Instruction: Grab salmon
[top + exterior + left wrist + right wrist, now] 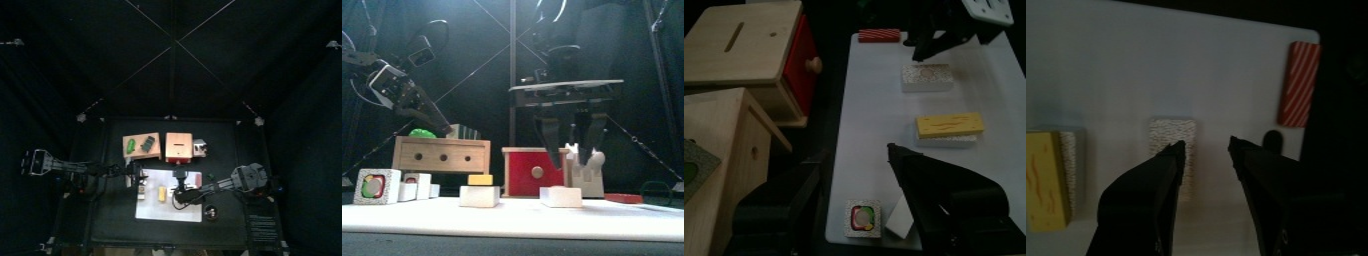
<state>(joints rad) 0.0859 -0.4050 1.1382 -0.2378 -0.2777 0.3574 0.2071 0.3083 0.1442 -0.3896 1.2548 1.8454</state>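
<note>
**Right tool poised over the white mat, salmon lying off to the side**

Right now my right tool (1207, 150) hangs jaws-down over the white mat (1160, 60), and its jaws stand apart with nothing between them. Directly beneath them sits a plain white rice block (1172, 140), pale and speckled. In the front view the same tool (571, 150) hovers just above that block (561, 196), the jaw tips close to its top but apart from it as far as I can tell.

The salmon (1300, 83), a piece striped red and white, lies flat at the mat's edge, well apart from my right tool and untouched. From the left wrist view it shows as a small red strip (881, 37) at the far end of the mat, beyond the rice block (926, 77).

A yellow egg-topped rice piece (950, 127) rests on the mat on the rice block's other side. Nearer my left tool (938, 195) lies a small white block (861, 215) printed with a red and green picture.

My left tool hangs raised at the mat's other end; I cannot tell whether its jaws are parted or closed.

Beside the mat on the bench stand a pale wooden box (738, 45) and a red box (533, 170) with a round knob.
</note>
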